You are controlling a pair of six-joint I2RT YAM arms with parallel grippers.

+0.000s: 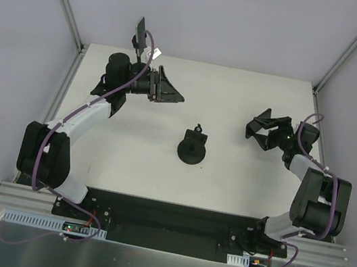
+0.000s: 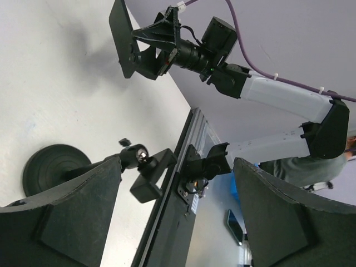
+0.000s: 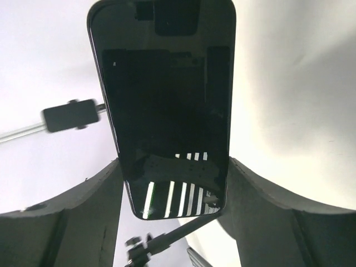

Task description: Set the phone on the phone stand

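Phone (image 3: 167,100) clenched in right jaws, above surface (image 1: 238,185) near right edge. One end gripped, leaving rest free to meet stand (image 1: 191,151) at centre. Left jaws released, empty, just beyond stand, likely giving room.

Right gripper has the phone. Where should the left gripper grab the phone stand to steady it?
Probably the thin neck of the phone stand, between its round base and ball joint, coming from the left arm's side, where the open left gripper sits. The base is a wide flat disc, and the cradle must stay free for the phone.
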